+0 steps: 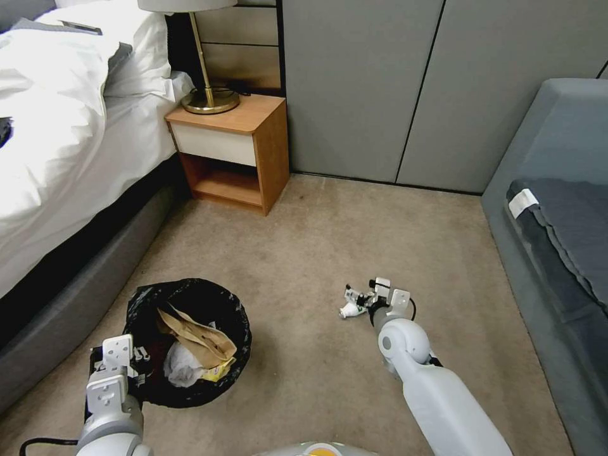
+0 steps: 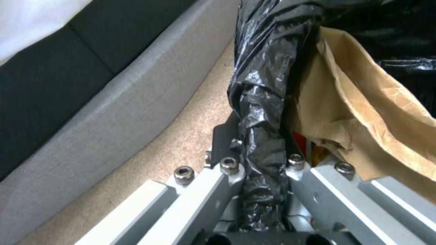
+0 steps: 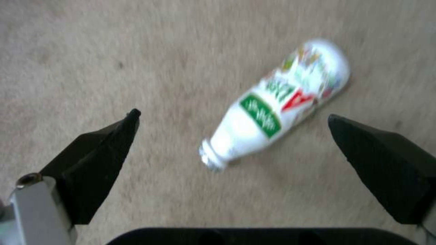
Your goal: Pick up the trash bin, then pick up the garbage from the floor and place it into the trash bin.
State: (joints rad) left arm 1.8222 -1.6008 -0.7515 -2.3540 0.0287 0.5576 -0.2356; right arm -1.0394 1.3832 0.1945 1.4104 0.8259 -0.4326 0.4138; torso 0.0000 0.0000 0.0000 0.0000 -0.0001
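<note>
The trash bin (image 1: 235, 316), lined with a glossy black bag, stands on the carpet at the lower left, beside the bed base. Inside it lie a crumpled brown paper bag (image 1: 199, 335), white paper (image 1: 180, 367) and a yellow wrapper (image 1: 220, 371). My left gripper (image 1: 138, 362) is shut on the bin's left rim; the left wrist view shows the black bag (image 2: 263, 102) pinched between its fingers, with the brown paper bag (image 2: 363, 109) beside it. A small white bottle (image 3: 272, 109) with a green and red label lies on the floor. My right gripper (image 3: 232, 115) hovers open over it, fingers either side. In the head view the right gripper (image 1: 362, 297) is just above the bottle (image 1: 348, 311).
A bed (image 1: 57, 145) with a grey base runs along the left. A wooden nightstand (image 1: 231, 152) with a brass lamp (image 1: 209, 95) stands at the back. A grey sofa (image 1: 557, 209) fills the right side. Open carpet (image 1: 329, 240) lies between them.
</note>
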